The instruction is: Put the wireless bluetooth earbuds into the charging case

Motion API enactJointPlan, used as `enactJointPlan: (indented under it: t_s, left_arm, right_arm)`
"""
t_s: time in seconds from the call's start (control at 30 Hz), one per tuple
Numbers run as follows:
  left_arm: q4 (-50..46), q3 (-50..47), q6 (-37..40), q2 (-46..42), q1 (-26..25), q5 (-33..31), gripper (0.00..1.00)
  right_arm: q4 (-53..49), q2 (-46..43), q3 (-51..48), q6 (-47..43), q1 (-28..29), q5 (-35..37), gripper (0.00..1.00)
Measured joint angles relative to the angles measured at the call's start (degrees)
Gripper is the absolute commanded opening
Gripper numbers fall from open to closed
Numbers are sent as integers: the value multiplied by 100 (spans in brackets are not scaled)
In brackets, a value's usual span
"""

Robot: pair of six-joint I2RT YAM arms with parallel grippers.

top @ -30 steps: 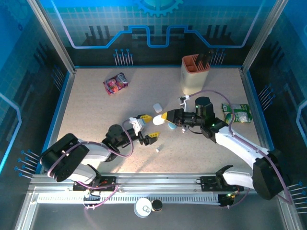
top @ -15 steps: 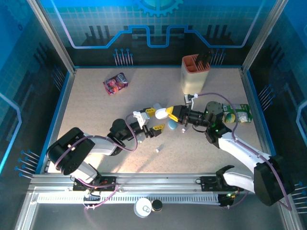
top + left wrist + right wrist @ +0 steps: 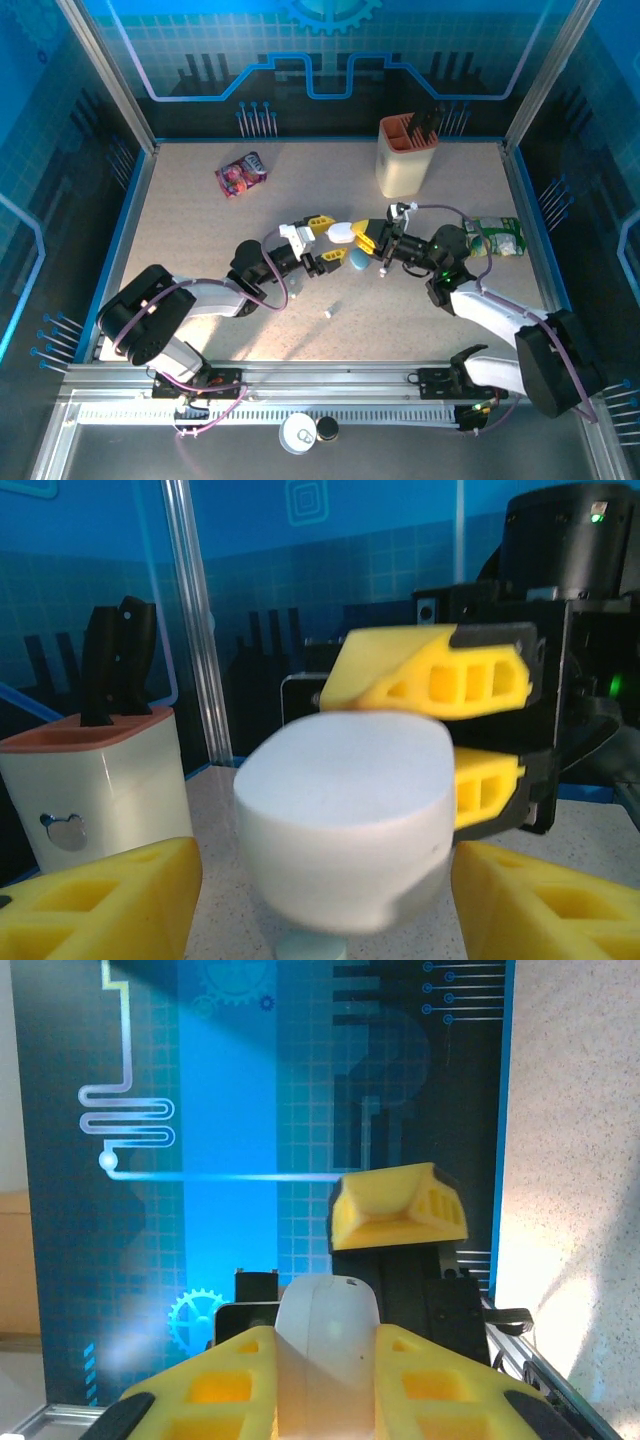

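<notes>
On tabletop (image 3: 200, 230), tiny white stemmed earbud (image 3: 327, 313) lies loose, not seated. Beyond it, white rounded pebble-like charging case (image 3: 340, 233) clamped in right gripper (image 3: 360, 238). Left gripper (image 3: 324, 240) has swung in, fingers apart flanking case and narrowing; likely two-handed lid opening.

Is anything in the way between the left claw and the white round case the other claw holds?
Nothing visible does. The white rounded plastic case sits between the open yellow fingers of the left gripper, with nothing wedged beside it. The right gripper clamps it from the far side.
</notes>
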Motion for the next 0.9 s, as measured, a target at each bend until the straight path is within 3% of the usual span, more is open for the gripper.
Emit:
enactJointPlan:
  t_s: [0.17,0.5,0.7,0.9]
  left_arm:
    - [0,118,0,4,0,138,63]
    - [13,267,-116,153,0,323,45]
    - [9,267,-201,190,7,348,42]
    - [13,275,-275,201,11,413,50]
  right_arm:
    - [295,144,-28,236,0,48,19]
    - [533,197,-63,345,0,44,19]
    - [595,256,-83,345,-37,2,19]
    - [623,273,-87,341,-48,-44,19]
